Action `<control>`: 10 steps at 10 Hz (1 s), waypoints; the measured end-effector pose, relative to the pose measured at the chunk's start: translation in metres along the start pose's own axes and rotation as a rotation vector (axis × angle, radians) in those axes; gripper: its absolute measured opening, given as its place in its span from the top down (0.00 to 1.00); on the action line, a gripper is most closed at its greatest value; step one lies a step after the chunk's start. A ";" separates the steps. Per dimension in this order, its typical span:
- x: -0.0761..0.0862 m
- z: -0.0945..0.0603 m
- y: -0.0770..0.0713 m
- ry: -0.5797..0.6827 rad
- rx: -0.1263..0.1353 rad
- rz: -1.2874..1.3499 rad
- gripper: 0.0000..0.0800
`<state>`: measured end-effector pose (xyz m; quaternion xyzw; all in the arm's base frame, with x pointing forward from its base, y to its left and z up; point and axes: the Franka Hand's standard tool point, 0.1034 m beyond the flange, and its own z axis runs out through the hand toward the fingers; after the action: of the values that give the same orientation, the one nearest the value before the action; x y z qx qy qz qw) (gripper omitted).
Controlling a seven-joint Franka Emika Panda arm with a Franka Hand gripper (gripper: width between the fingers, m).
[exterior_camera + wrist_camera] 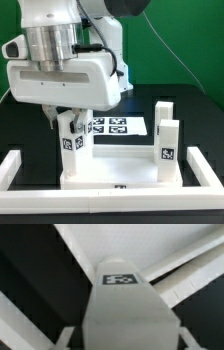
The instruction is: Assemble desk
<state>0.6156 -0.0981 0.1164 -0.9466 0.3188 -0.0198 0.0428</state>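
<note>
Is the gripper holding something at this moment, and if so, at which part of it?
Yes: the gripper holds a desk leg by its upper end, standing it upright at a corner of the desk top.

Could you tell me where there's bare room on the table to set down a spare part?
Bare black table lies at the exterior view's right, between the standing legs and the green wall. It is crowded at the desk top, where the gripper holds a leg, and behind on the marker board.
</note>
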 end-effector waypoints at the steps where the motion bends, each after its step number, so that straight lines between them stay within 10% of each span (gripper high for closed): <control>1: 0.000 0.000 0.000 0.000 -0.001 0.096 0.64; 4: -0.005 0.003 -0.008 -0.053 -0.016 0.639 0.64; 6: -0.006 0.005 -0.014 -0.104 0.029 0.992 0.64; 9: -0.007 0.006 -0.016 -0.091 0.028 0.929 0.63; 10: -0.010 0.008 -0.023 -0.061 0.029 0.827 0.35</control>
<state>0.6217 -0.0732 0.1110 -0.7383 0.6705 0.0227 0.0701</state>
